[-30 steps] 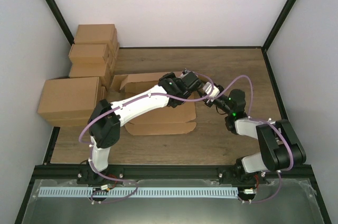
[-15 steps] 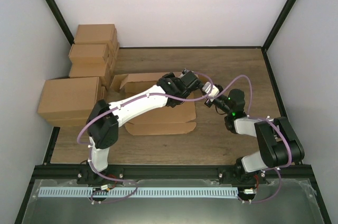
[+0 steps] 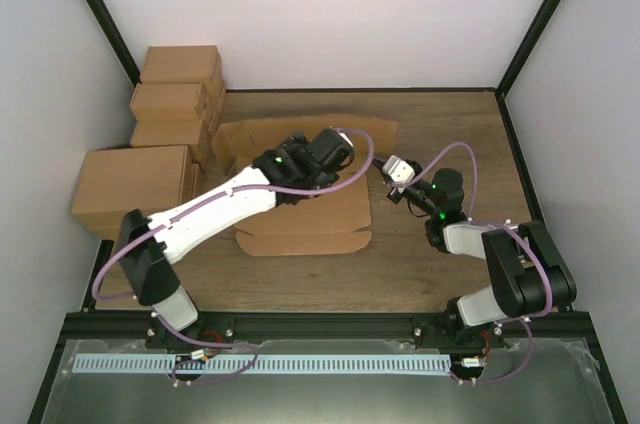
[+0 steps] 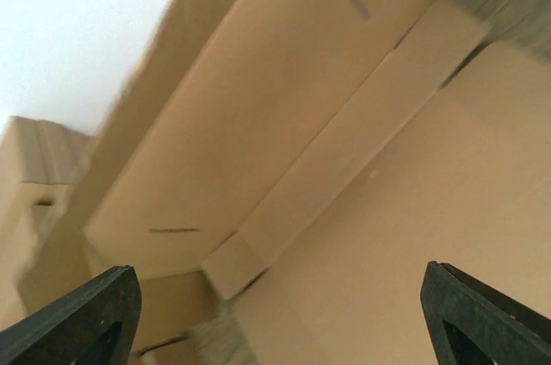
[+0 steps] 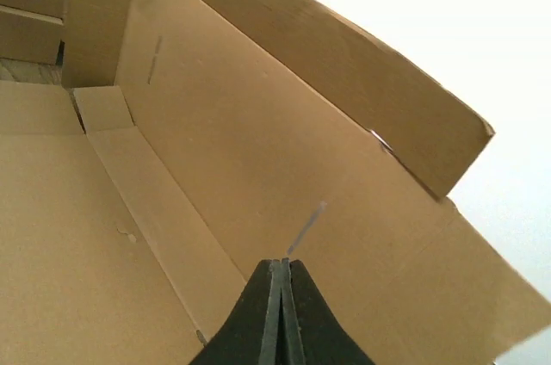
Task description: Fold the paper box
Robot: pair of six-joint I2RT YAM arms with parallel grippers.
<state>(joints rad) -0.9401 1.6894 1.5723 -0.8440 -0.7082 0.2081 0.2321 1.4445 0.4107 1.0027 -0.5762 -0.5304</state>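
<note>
Top external shows your left arm (image 3: 215,209) reaching high and diagonally across the box (image 3: 315,227), with the left gripper (image 3: 338,141) over the box's raised back panel. On the left wrist view its jaws stand wide apart with nothing clamped between them, only cardboard panels ahead. Your right arm (image 3: 505,264) is folded tight at the elbow, and the right gripper (image 3: 396,170) sits just beside the box's right edge. The right wrist view has its fingertips pressed together, empty, pointing at the box's inner face. The box lies open on the wooden bench (image 3: 440,124), base flat and back panel tilted up. Left of the box, brown cartons (image 3: 178,94) are stacked against a white wall.
</note>
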